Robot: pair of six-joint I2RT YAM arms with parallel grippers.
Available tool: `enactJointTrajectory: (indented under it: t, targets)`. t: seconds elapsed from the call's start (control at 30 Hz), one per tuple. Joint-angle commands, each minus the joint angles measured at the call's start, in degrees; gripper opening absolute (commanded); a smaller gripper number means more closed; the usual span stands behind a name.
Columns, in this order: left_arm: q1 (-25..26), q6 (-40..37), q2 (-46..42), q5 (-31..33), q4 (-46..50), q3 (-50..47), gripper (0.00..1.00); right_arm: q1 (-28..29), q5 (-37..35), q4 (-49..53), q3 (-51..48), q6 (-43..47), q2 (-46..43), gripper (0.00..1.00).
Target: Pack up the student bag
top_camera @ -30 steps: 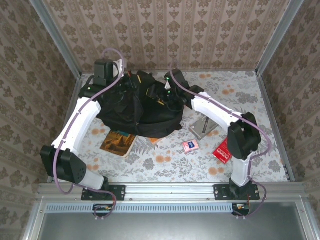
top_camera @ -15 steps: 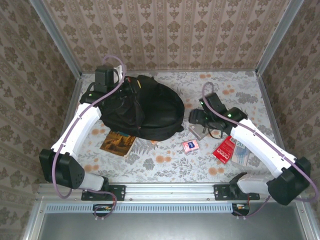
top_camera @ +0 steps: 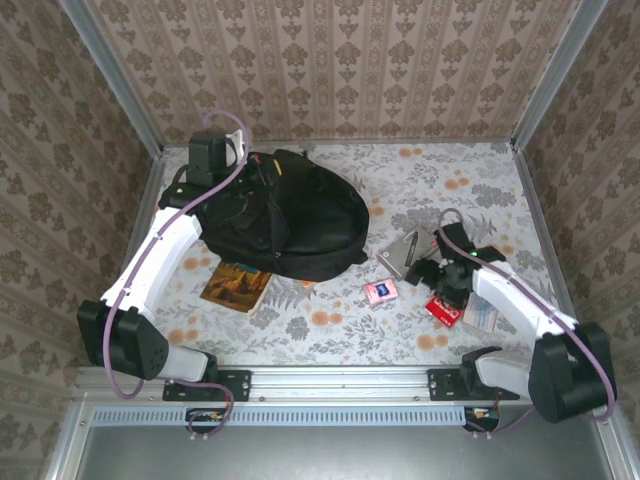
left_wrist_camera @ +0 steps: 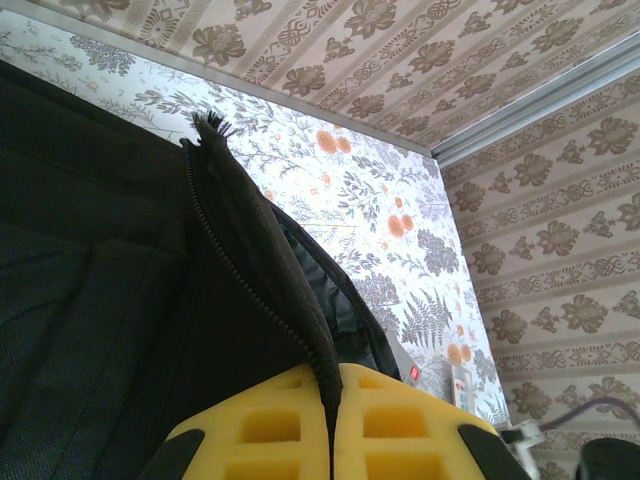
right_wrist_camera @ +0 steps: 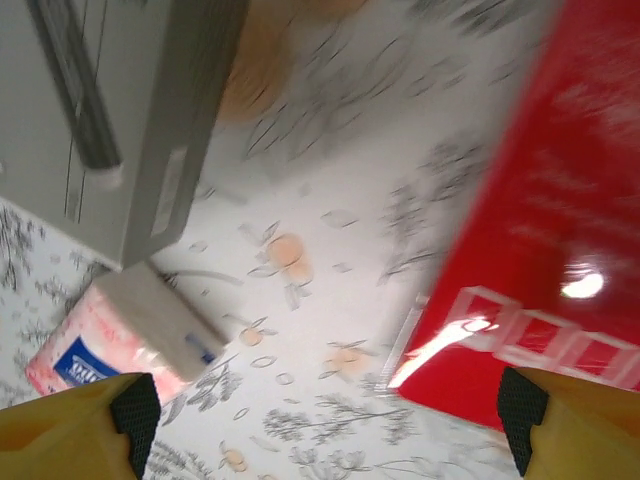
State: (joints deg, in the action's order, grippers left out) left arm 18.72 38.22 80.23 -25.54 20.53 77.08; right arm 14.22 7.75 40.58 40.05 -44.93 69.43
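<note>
— So, what is the left tool (left_wrist_camera: 333, 392) doing?

— Its yellow fingers (left_wrist_camera: 265, 430) are pressed together on the zip edge of the student bag (left_wrist_camera: 110, 300). The black fabric rises from between them.

— And where does the bag lie?

— On the floral desk (top_camera: 450, 170), right at the left tool and spreading out ahead of it. It is well apart from the right tool (right_wrist_camera: 328, 410).

— How does the right tool stand?

— Its fingers are spread wide with nothing between them, low over bare desk. In the wrist view a red book (right_wrist_camera: 545, 220) lies just beside one fingertip and a pink packet (right_wrist_camera: 115, 335) just beside the other. A grey flat case (right_wrist_camera: 100, 110) sits just beyond the packet, ahead of the tool.

— Anything else near the left tool?

— An orange book (top_camera: 237, 285) lies at the bag's near edge, back toward that arm's base. Whether it reaches under the bag I cannot tell.
</note>
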Motion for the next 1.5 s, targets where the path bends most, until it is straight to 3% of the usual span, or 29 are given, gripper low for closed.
enactJointTrajectory:
  t: [0.0, 0.13, 0.33, 0.6, 0.9, 1.2, 1.47]
  targets:
    - [0.0, 0.2, -1.8, -0.2, -1.6, 0.7, 0.00, 5.8, 2.2, -1.8, 2.6, -5.0, 4.5, 0.91]
    - [-0.1, 0.2, -1.8, -0.2, -1.6, 0.7, 0.00, 10.8, -0.7, -1.3, 5.1, -11.5, 8.5, 0.91]
    - [-0.1, -0.1, -1.8, 0.0, -1.3, 0.9, 0.00, 14.0, -2.2, 2.9, 10.0, -21.3, 15.8, 0.92]
    - [-0.2, -0.2, -2.2, 0.0, -1.2, 0.9, 0.00, 18.3, -4.0, 0.7, 13.7, -31.6, 21.3, 0.94]
    - [-0.2, -0.3, -2.2, -0.4, -1.3, 0.9, 0.00, 19.7, -5.0, -1.5, 18.2, -28.3, 27.1, 0.93]
    - [-0.2, -0.5, -2.1, -0.5, -1.3, 1.0, 0.00, 20.7, -7.1, -2.6, 18.6, -21.2, 24.9, 0.80]
    - [-0.2, -0.3, -1.9, -0.6, -1.2, 1.1, 0.00, 21.6, -2.1, -0.7, 16.8, -9.3, 25.2, 0.69]
